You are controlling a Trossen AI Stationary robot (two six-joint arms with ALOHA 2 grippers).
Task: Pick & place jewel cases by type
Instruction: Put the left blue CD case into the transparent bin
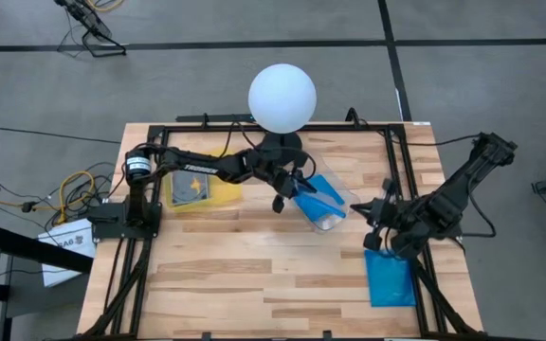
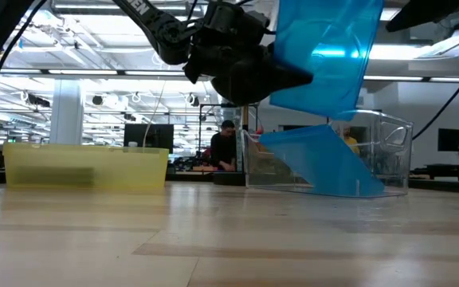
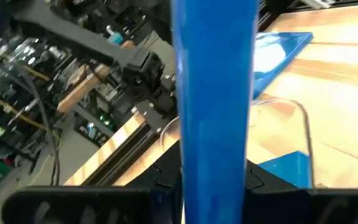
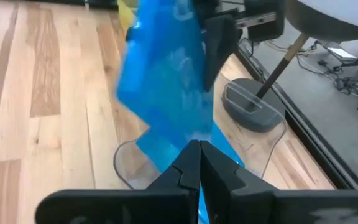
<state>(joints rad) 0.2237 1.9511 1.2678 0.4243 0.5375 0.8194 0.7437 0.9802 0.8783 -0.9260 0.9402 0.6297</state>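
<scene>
Setting: an open workshop hall with ceiling strip lights and a person seated far back in the low view; work surface a pale wooden table (image 1: 254, 275) inside a black frame. Item one: blue jewel case (image 2: 325, 52), held on edge between the fingers of the left hand (image 3: 213, 199), raised above the table. The fingers stand a small way apart with the case's edge between them; whether they grip firmly or are loosening cannot be told. Item two: clear plastic tray (image 2: 389, 151), directly beneath the left hand, with a second blue case (image 2: 325, 163) leaning tilted inside it. Item three: yellow tray (image 1: 202, 189), back beside the left arm's shoulder, well apart from the left hand, holding a dark case (image 1: 190, 187). Item four: further blue case stock (image 1: 390, 279), flat on the table just beside and below the right hand (image 4: 199, 155), whose fingers are pressed together on nothing, waiting. Handling note, as judgement: the cases look thin, rigid, light and smooth-faced, likely slippery and prone to cracking if dropped flat; best taken across one edge with fingers on both broad faces, near the middle of that edge to avoid swinging.
</scene>
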